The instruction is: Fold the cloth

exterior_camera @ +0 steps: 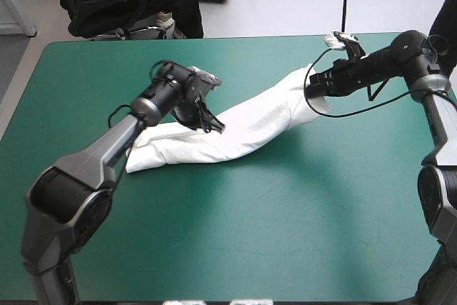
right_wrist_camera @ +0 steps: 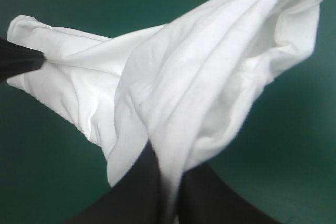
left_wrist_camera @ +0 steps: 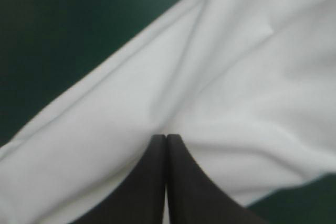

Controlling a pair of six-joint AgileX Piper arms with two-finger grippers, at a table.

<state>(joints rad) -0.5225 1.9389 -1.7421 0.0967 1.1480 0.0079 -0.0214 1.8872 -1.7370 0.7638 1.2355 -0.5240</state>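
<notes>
Looking down from above, the T-shirt [exterior_camera: 250,130] lies as one long white band across the middle of the teal-green cover [exterior_camera: 285,233]. Its long axis runs from near-left to far-right. The left gripper [exterior_camera: 214,125] is over the band somewhat left of its middle. The right gripper [exterior_camera: 312,89] has the far-right end, which looks lifted a little off the table.

From the left wrist, the left gripper [left_wrist_camera: 166,140] shows its black fingers met in a pointed arch, above the T-shirt [left_wrist_camera: 236,77], which spreads broad ahead of it.

From the right wrist, the right gripper [right_wrist_camera: 168,169] is all but shut with a fold of the T-shirt [right_wrist_camera: 210,77] caught between its fingers. The cloth runs off leftward to the left gripper [right_wrist_camera: 18,59], whose black tip is over the other end of that stretch.

To my eye the coming fold hangs on that diagonal. The loose tail lies near-left, beyond the left gripper, so the left arm is the nearer one to it.
</notes>
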